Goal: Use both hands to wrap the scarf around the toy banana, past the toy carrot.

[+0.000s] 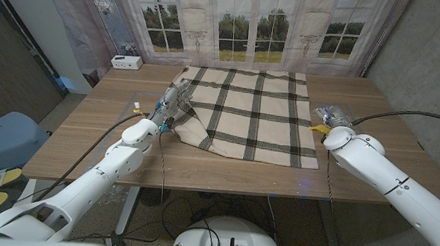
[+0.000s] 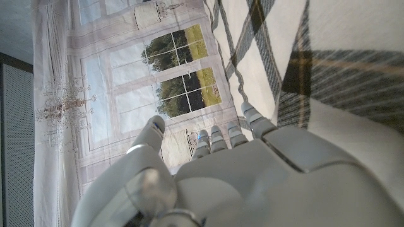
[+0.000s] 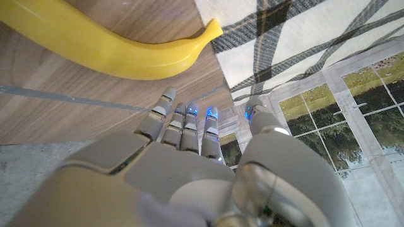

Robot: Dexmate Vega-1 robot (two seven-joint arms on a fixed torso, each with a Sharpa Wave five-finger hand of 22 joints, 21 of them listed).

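The cream scarf (image 1: pixel 248 113) with dark checks lies spread on the middle of the table. Its left edge is folded over and raised beside my left hand (image 1: pixel 165 109). In the left wrist view one finger of that hand (image 2: pixel 252 180) touches the scarf (image 2: pixel 328 69); no grip is plain there. The yellow toy banana (image 3: pixel 107 44) lies on the wood just off the scarf's (image 3: pixel 284 38) right edge, a small part (image 1: pixel 319 128) showing in the head view. My right hand (image 1: pixel 336 116) (image 3: pixel 189 170) hovers next to the banana with fingers apart, holding nothing.
The wooden table (image 1: pixel 85 132) has bare wood to the left, right and front of the scarf. A small white box (image 1: pixel 126 62) stands at the back left corner. Curtains (image 1: pixel 251 23) hang close behind the table.
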